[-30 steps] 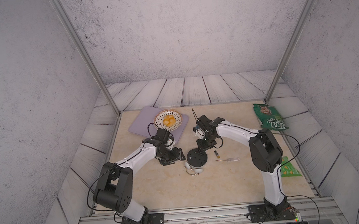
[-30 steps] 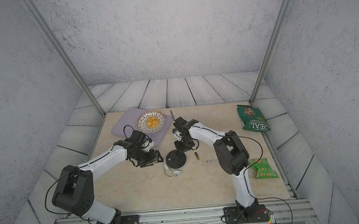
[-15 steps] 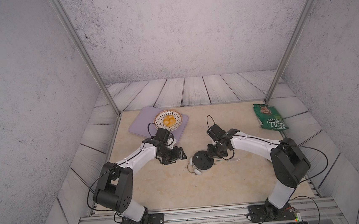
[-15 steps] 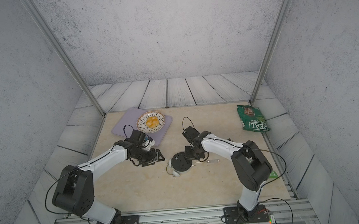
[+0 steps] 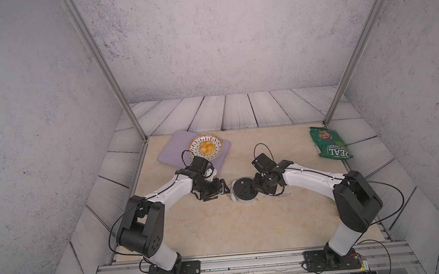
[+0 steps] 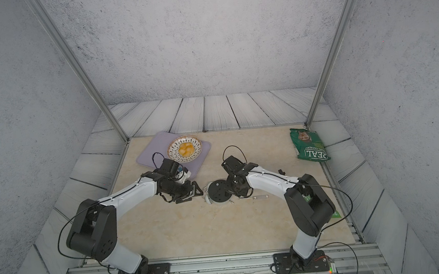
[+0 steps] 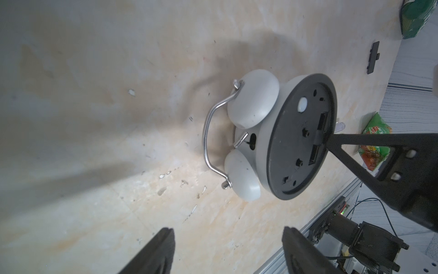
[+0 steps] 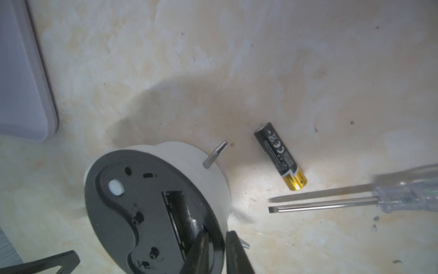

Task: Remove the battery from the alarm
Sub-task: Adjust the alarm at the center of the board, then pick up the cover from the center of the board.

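At the alarm's (image 8: 211,173) open back compartment (image 8: 176,211), right claw (image 8: 216,233) barely open, empty, tips against it; left claw (image 7: 227,229) wide, empty.

One alarm (image 5: 244,190), one battery (image 8: 279,155), one screwdriver (image 8: 331,205), one bowl (image 5: 193,145), one mat (image 5: 171,152), two green bags (image 6: 308,144) (image 6: 336,215)

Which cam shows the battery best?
Right wrist: the battery lies whole on the table beside the alarm, label and gold end sharp. Both top views and the left wrist view show none of it.
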Tool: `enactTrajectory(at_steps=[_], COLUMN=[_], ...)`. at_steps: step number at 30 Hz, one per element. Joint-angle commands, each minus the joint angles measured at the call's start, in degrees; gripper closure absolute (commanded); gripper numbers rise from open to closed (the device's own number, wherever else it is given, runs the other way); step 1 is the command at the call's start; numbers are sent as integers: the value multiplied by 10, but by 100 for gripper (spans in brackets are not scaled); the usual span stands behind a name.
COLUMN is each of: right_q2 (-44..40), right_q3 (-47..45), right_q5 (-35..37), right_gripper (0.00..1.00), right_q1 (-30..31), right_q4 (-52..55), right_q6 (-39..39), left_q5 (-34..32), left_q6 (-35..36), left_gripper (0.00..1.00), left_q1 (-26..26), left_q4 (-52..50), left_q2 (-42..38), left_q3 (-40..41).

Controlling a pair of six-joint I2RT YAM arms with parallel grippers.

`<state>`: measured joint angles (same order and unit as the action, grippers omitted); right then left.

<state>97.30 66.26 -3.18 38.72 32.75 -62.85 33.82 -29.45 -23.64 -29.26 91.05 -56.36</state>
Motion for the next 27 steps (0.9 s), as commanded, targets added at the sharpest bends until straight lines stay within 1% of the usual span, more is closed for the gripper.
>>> enactTrajectory(at_steps=[1,2,3,6,8,9,10,11,13,14,16,17,21,23,24,27], right_q2=[-7,-15,-24,-63,-93,-102,-115,-123,-128,-125,-110,-98,-42,-11,11,59], right_q3=[33,47,56,60,48,44,38,29,20,19,25,31,47,55,65,102], right_q5=[16,23,33,53,63,75,70,50,46,40,42,30,-24,-82,-99,-120], right_gripper=[69,63,59,52,51,51,51,51,51,51,52,52,56,58,58,60], right_q1=[1,0,-3,-26,-58,-84,-114,-146,-196,-220,-267,-291,-376,-409,-428,-461], right_q4=[31,54,77,113,126,142,150,149,157,158,165,167,149,126,124,132], right_q6=[26,52,68,142,218,243,272,309,358,391,425,439,475,486,492,517], left_q5=[2,0,-1,-9,-16,-19,-22,-22,-14,-8,3,5,-3,-10,-14,-19], left_q6=[2,4,6,13,23,30,37,42,48,48,46,46,53,61,65,71], left_gripper=[22,22,22,22,22,22,21,21,19,17,7,5,3,2,1,1], left_q1=[1,1,1,0,1,1,0,0,0,0,-1,-3,-9,-11,-11,-13], left_q4=[0,-3,-5,-16,-25,-29,-32,-35,-33,-29,-21,-19,-31,-39,-45,-52], left_q2=[-7,-9,-11,-20,-28,-32,-35,-37,-39,-39,-37,-34,-23,-17,-14,-8], left_q3=[-2,-3,-5,-11,-17,-21,-24,-26,-30,-32,-35,-38,-60,-71,-76,-84])
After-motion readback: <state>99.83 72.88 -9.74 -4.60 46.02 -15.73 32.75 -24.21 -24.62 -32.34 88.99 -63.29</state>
